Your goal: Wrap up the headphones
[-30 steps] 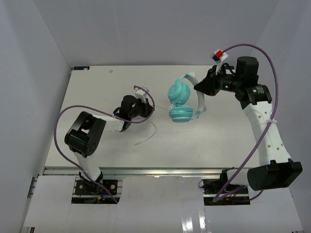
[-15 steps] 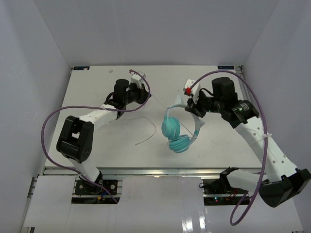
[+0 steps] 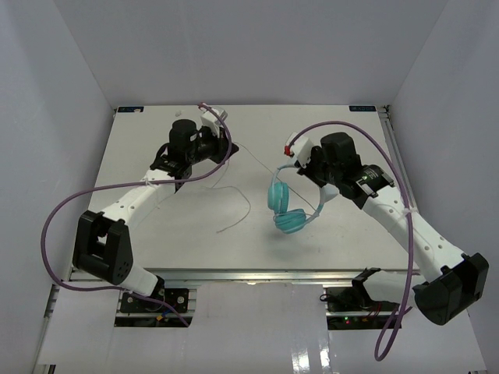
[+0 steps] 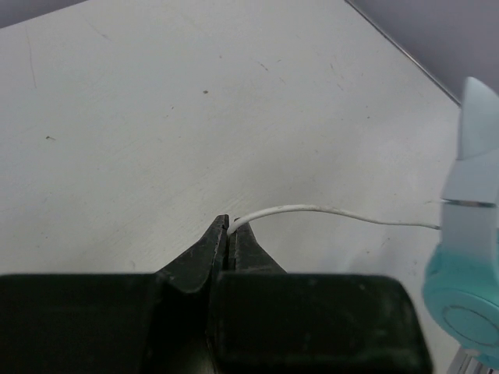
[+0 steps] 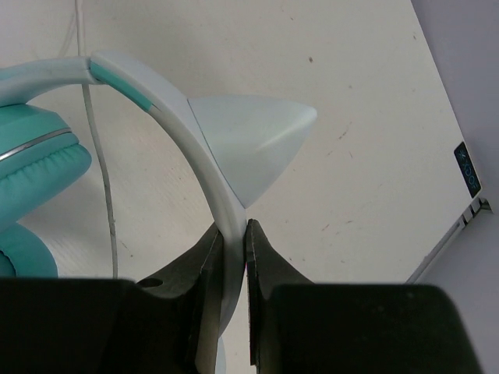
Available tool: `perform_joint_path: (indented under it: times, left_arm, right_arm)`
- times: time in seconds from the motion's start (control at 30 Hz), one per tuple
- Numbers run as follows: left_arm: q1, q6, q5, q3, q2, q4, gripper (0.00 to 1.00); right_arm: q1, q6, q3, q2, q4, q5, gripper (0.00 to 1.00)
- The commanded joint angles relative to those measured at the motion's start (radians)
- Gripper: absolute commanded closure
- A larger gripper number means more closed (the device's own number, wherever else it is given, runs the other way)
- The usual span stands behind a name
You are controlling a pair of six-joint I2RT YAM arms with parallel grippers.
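- The headphones are over the middle of the bench, slightly towards the right arm's side. Their two teal earcups are close together, and the pale blue headband arcs around the side facing the right arm.
- The right gripper is at the far end of the headphones. In the right wrist view its jaws are pressed onto the headband, pinching the band between them.
- A pale, pointed ear-shaped piece stands on the headband just beyond that pinch. A teal earcup shows on the other side of the band.
- It is not clear whether the earcups touch the bench.
- The left gripper is well apart from the headphones, on the left arm's side. Its jaws are closed on the thin whitish cord.
- In the left wrist view the cord comes out of the left gripper tips and runs across to the headphones.
- Another stretch of cord lies loose on the bench between the headphones and the left arm, curving round to a free end nearer the arm bases.
- A purple cable loops beside the left arm, away from the headphones.
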Motion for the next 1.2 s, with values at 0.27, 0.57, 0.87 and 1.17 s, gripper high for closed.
perform_joint_path:
  times: [0.27,0.57,0.87,1.17]
  left_arm:
    - [0.009,-0.133,0.157,0.080,-0.068,-0.049,1.00]
    - [-0.034,-0.299,0.276,0.117,-0.060,-0.048,1.00]
    - [-0.162,-0.469,0.359,0.089,-0.038,0.037,1.00]
    - [-0.251,-0.595,0.336,0.016,-0.016,0.179,0.99]
  right_arm:
    - [0.013,0.058,0.013,0.072,0.222,0.228,0.92]
    - [0.027,0.086,0.007,0.135,0.329,0.357,0.92]
    - [0.026,0.170,0.054,0.228,0.438,0.500,0.92]
    - [0.009,0.334,0.141,0.293,0.440,0.470,0.92]
